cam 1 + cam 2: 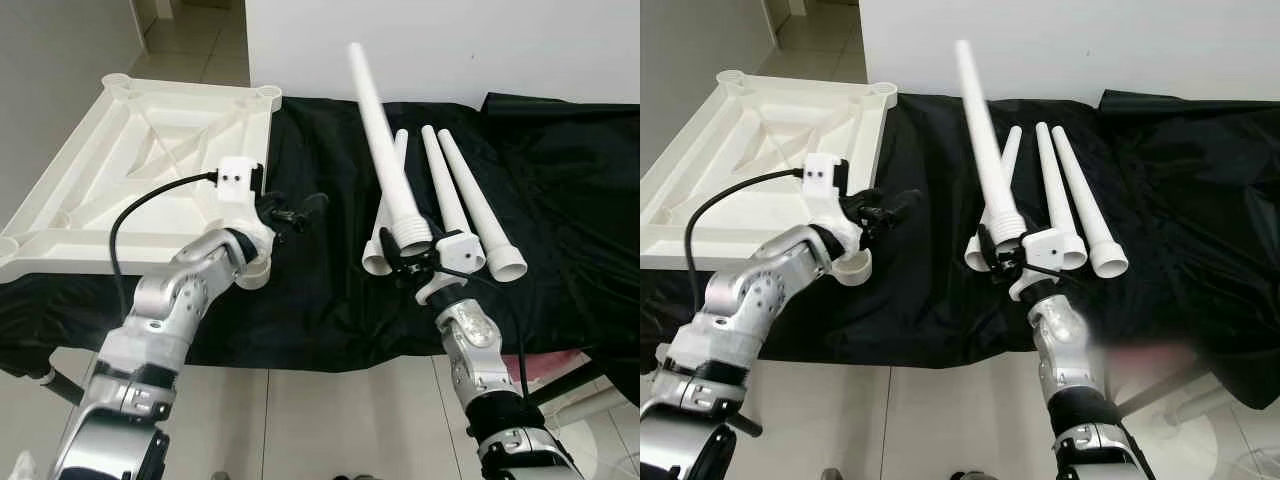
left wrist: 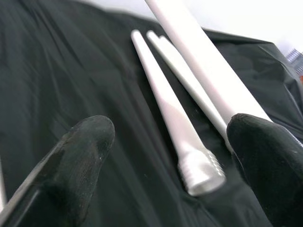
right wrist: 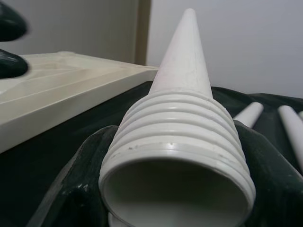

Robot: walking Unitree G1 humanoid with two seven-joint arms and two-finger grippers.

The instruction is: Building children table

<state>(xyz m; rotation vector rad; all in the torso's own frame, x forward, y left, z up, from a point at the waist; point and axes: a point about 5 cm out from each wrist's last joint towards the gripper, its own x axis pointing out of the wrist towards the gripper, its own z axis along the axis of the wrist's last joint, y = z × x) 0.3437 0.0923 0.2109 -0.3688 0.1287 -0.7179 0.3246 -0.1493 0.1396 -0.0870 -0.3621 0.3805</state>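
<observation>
The white table top (image 1: 120,170) lies upside down on the left, with a round corner socket (image 1: 254,273) at its near right corner. My left gripper (image 1: 297,210) hovers open just right of that corner, above the black cloth; its fingers (image 2: 78,158) hold nothing. My right gripper (image 1: 410,255) is shut on the threaded end of a white table leg (image 1: 385,140), which tilts up and away. In the right wrist view the black fingers (image 3: 78,189) hug both sides of that threaded end (image 3: 177,137). Three more legs (image 1: 445,195) lie on the cloth beside it.
A black cloth (image 1: 330,300) covers the low surface and drapes over its front edge. A white wall stands behind it, and the tiled floor (image 1: 320,420) lies in front. Something pink (image 1: 560,365) shows under the cloth at the right.
</observation>
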